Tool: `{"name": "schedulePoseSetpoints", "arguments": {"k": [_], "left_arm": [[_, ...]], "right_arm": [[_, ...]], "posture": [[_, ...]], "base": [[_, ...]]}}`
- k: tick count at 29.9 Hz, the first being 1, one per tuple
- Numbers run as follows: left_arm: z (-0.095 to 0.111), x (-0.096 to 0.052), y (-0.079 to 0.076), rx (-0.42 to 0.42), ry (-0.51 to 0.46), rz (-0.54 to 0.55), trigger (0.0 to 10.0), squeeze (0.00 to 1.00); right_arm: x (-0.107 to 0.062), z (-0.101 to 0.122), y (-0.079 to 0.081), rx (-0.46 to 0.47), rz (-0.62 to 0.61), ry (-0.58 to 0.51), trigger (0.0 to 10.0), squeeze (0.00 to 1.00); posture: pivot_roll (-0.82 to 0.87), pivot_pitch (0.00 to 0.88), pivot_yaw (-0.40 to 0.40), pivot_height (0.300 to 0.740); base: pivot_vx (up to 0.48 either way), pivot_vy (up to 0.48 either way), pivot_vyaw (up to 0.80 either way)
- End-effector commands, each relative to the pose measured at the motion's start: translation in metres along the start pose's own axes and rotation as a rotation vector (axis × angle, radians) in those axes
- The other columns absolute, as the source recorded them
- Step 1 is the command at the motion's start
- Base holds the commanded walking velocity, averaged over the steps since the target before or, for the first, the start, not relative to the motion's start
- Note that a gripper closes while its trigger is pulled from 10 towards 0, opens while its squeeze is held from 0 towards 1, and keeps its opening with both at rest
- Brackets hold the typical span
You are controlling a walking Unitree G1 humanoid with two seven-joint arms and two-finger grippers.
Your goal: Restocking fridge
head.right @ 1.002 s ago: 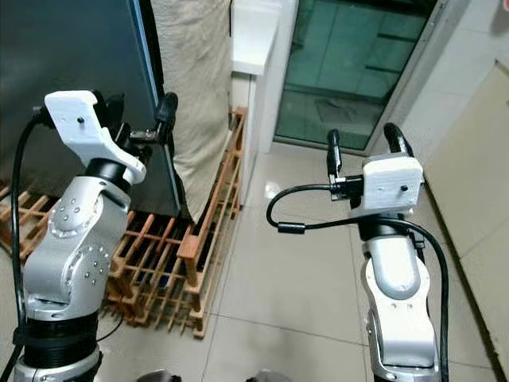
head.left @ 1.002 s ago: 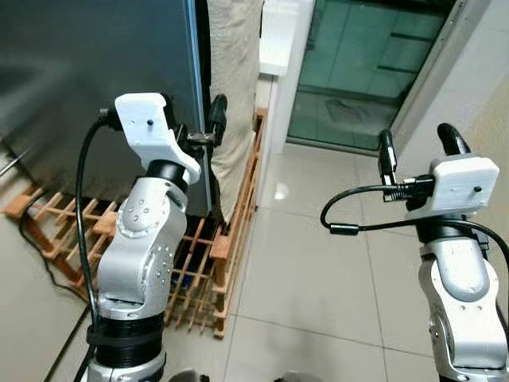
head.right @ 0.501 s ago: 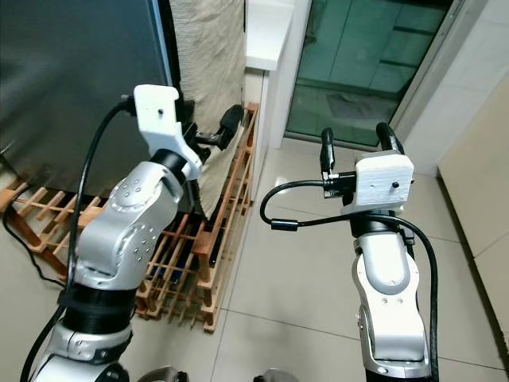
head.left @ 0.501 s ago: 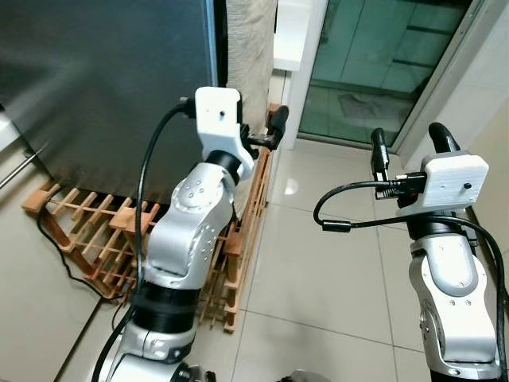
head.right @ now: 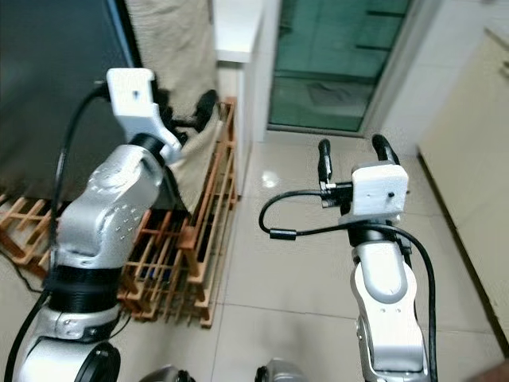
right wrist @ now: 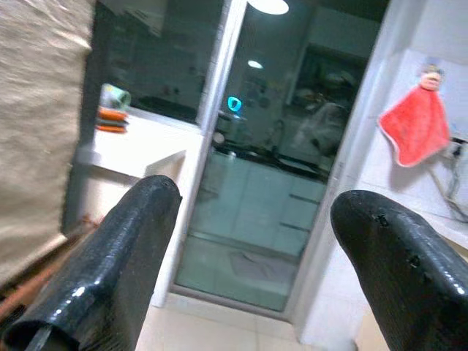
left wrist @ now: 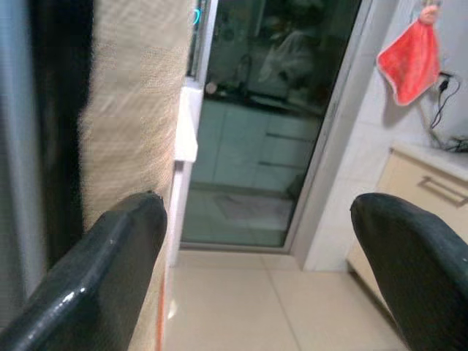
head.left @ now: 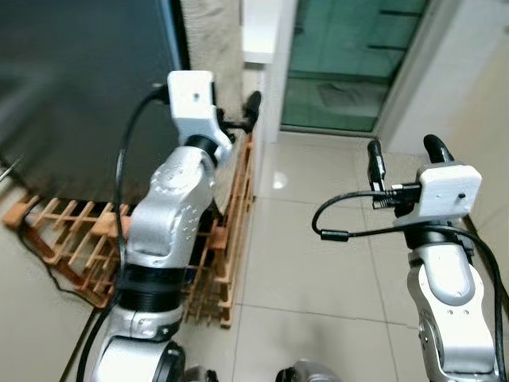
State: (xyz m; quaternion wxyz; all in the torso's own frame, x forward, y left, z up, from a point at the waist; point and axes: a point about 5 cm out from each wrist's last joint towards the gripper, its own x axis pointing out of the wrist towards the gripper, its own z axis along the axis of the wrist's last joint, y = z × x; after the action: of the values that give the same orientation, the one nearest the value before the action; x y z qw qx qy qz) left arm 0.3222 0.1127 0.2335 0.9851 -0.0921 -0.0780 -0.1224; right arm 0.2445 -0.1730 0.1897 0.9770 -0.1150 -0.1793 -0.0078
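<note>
The fridge is a tall dark grey panel at my left, its door shut. My left gripper is raised beside the fridge's right edge, next to a hanging beige cloth. It is open and holds nothing. My right gripper is held up over the tiled floor at the right, pointing toward the glass door. Its fingers are spread wide apart with nothing between them. No food item is in sight.
A low wooden rack lies on the floor at the fridge's foot, with a black cable beside it. A white counter end stands by the glass door. A beige cabinet lines the right wall, and a red cloth hangs above it.
My left arm has shifted a little beside the fridge's edge and still points toward the glass door. The camera has shifted. The right arm has hardly moved.
</note>
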Motion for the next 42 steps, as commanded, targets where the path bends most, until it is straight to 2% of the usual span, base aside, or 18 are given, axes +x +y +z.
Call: {"name": "schedulePoseSetpoints", "arguments": {"k": [1,5,8,15,17,19,23,27,35,42], "left_arm": [[-0.002,-0.008,0.005,0.002,0.009,0.003,10.0,0.00],[-0.004,-0.012,0.006,-0.007,0.004,0.011,10.0,0.00],[-0.001,-0.006,0.000,-0.016,-0.019,0.017,10.0,0.00],[0.005,-0.005,0.007,-0.019,-0.035,0.034,10.0,0.00],[0.007,-0.008,0.013,-0.013,-0.043,0.041,10.0,0.00],[0.007,-0.018,0.023,0.005,-0.042,0.051,10.0,0.00],[0.000,-0.033,0.031,0.003,-0.017,0.053,10.0,0.00],[0.001,-0.035,0.026,-0.003,-0.024,0.047,10.0,0.00],[0.004,-0.021,0.014,-0.059,-0.046,0.043,10.0,0.00],[0.005,-0.016,0.007,-0.074,-0.046,0.023,10.0,0.00]], "right_arm": [[0.000,0.005,-0.002,-0.003,-0.009,-0.022,10.0,0.00],[0.001,0.003,-0.001,0.001,-0.003,-0.019,10.0,0.00],[0.005,0.003,0.000,0.004,0.007,-0.024,10.0,0.00],[0.006,0.003,0.000,0.002,0.002,-0.033,10.0,0.00],[0.006,0.003,0.000,0.002,-0.002,-0.035,10.0,0.00],[0.004,0.003,-0.001,0.003,-0.010,-0.036,10.0,0.00],[0.002,0.003,-0.002,0.007,-0.023,-0.035,10.0,0.00],[0.001,0.002,-0.003,0.007,-0.025,-0.030,10.0,0.00],[0.005,0.002,0.001,0.012,-0.009,-0.035,10.0,0.00],[0.005,0.003,0.000,0.009,-0.007,-0.036,10.0,0.00]], "posture": [[-0.17,0.032,-0.004,0.711],[-0.16,0.019,-0.016,0.711],[-0.15,0.008,-0.018,0.711],[-0.16,0.000,0.000,0.711],[-0.17,0.000,0.009,0.711],[-0.17,0.000,0.009,0.711],[-0.16,0.000,0.012,0.711],[-0.15,0.000,0.001,0.711],[-0.14,0.000,-0.009,0.711],[-0.16,0.000,-0.012,0.711]], "base": [[0.000,0.000,0.00],[0.000,0.000,0.00],[0.000,0.000,0.00],[0.000,0.000,0.00],[0.000,0.000,0.00],[0.000,0.000,0.00],[0.000,0.000,0.00],[0.000,0.000,0.00],[0.000,0.000,0.00],[0.000,0.000,0.00]]}}
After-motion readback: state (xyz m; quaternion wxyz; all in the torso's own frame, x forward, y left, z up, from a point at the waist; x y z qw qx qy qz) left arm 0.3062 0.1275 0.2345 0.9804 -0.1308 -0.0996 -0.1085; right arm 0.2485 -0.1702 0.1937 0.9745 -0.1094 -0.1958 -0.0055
